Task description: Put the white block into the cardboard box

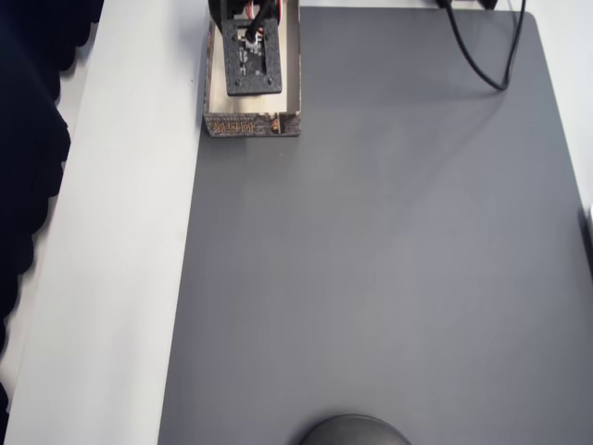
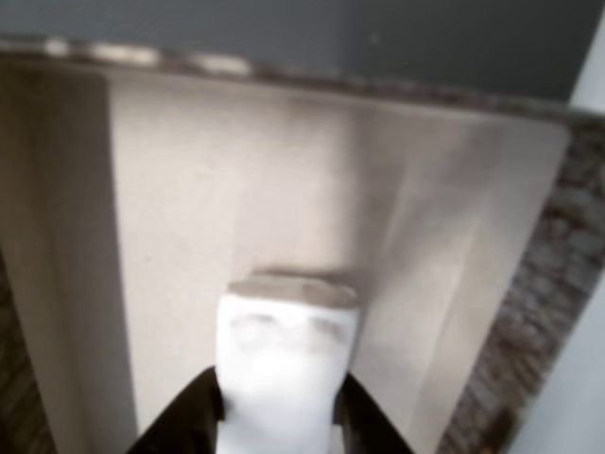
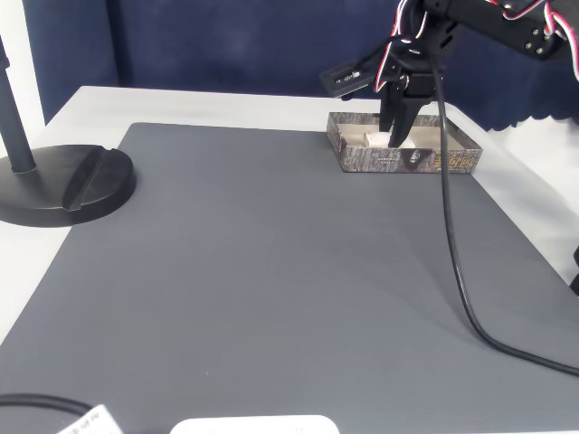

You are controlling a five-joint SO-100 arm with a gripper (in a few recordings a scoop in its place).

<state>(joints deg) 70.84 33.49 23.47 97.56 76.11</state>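
Lab bench: grey mat (image 3: 271,271), blue curtain (image 3: 226,45)

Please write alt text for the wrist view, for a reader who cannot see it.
The gripper holds the white block between its dark fingers, low inside the cardboard box. The box's cream floor and walls surround it.

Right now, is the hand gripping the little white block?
Yes, in the wrist view the hand clamps the white block over the cardboard box.

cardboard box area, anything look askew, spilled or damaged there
Nothing stands out. The cardboard box sits flat and intact at the far edge of the grey mat. The gripper is lowered inside it, fingers closed on the white block.
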